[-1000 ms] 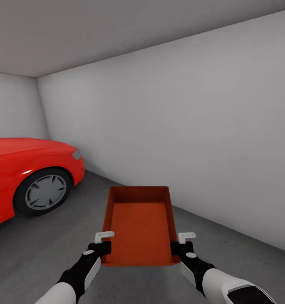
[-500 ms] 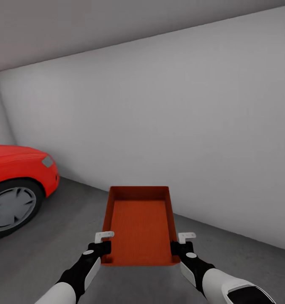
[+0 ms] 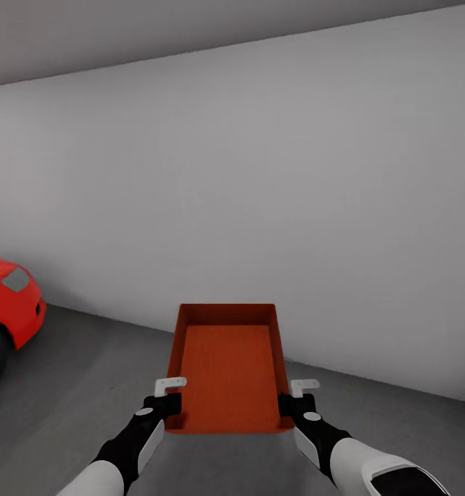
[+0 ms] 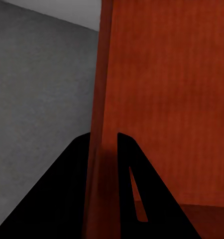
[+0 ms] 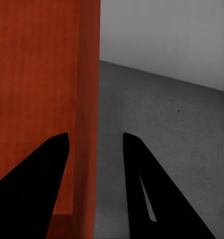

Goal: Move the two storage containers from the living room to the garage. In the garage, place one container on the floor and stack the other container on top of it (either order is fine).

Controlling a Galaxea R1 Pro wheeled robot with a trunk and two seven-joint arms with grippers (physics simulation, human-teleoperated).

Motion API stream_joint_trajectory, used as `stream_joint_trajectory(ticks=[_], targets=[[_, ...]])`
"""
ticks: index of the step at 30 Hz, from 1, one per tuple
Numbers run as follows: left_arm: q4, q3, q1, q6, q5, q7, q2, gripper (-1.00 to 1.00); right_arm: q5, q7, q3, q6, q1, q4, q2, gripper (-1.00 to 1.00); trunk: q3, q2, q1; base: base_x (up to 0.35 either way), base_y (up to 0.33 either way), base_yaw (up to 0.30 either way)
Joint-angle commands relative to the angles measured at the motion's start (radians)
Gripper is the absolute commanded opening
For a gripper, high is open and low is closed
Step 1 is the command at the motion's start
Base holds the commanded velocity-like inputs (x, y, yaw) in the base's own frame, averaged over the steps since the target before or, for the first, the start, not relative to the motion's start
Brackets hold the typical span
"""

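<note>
While both claws pinch the same bin, everything rides on two thin wall grips. Left gripper [image 3: 169, 398]: fingers straddle the left wall of the storage container [image 3: 227, 368] near its near corner, one finger inside, one outside, the outer one against the wall and the inner one standing off it in the left wrist view [image 4: 103, 164]. Right gripper [image 3: 295, 399]: fingers straddle the right wall; in the right wrist view [image 5: 94, 169] the inner finger sits against the wall, while the outer finger stands off with floor visible between, so I rate that grip as looser.

Container is carried level in front of me, clear of the floor [image 3: 74, 386], open top up, nothing inside. I am in the garage: white wall [image 3: 260, 207] close ahead, red car [image 3: 12, 303] off to my left near the picture edge.

Risks, as I judge them:
- Grips are at the near end only; the far end overhangs, so any jolt from the base could pivot the bin down and out of the fingers.
- If the arms drift apart or together, one wall slips free.
- Far rim leads; driving further forward could strike the wall.
- Lowering unevenly could set it down crooked and spoil the stack.
</note>
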Motion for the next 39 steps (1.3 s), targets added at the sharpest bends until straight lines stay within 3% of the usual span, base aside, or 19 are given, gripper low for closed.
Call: stream_joint_trajectory(ticks=[1, 9, 39], targets=[[-0.001, 0.020, 0.000, 0.007, 0.031, 0.008, -0.001, -1.00, -0.002, 0.001, -0.031, -0.015, -0.001, -0.002, 0.004, -1.00, 0.000, -0.001, 0.001, 0.322, 0.000, -0.289], [-0.006, 0.019, 0.000, 0.007, 0.031, 0.008, -0.001, -1.00, -0.002, 0.001, -0.031, -0.015, -0.001, -0.002, 0.004, -1.00, 0.000, -0.001, 0.001, 0.221, 0.000, -0.289], [-0.010, 0.020, 0.000, 0.007, 0.030, 0.009, -0.002, -1.00, -0.002, 0.002, -0.030, -0.013, -0.001, -0.002, 0.004, -1.00, 0.000, -0.001, 0.001, 0.005, 0.000, -0.269]])
